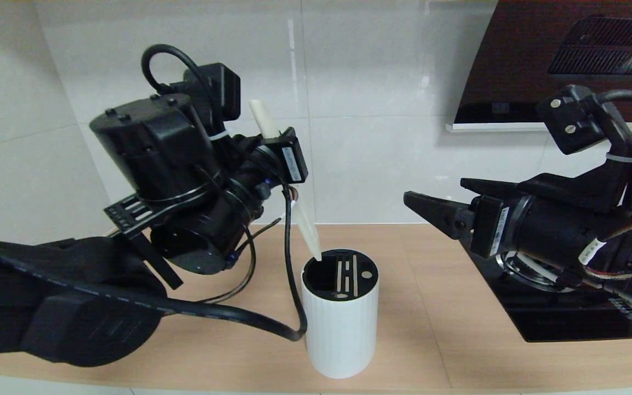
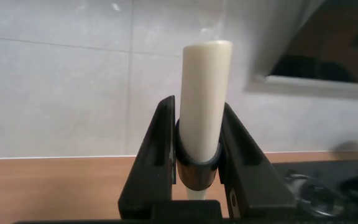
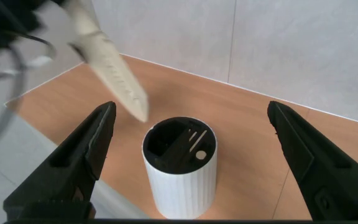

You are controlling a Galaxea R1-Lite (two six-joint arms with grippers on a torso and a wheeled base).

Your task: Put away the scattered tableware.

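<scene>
**Knife tip at the holder's mouth**

My left gripper [image 2: 199,134] is clamped on the handle of the cream knife [image 1: 306,225], its jaws tight on both sides. The knife hangs tilted, handle up. Its tip sits at the rim of the large opening in the black top of the white holder [image 1: 340,323] (I cannot tell whether it touches). The holder stands upright on the wooden counter [image 1: 431,307], near its front edge. My right gripper [image 3: 191,112] hovers off to the right above the black cooktop [image 1: 541,318], jaws spread wide and holding nothing, pointed toward the holder.
</scene>
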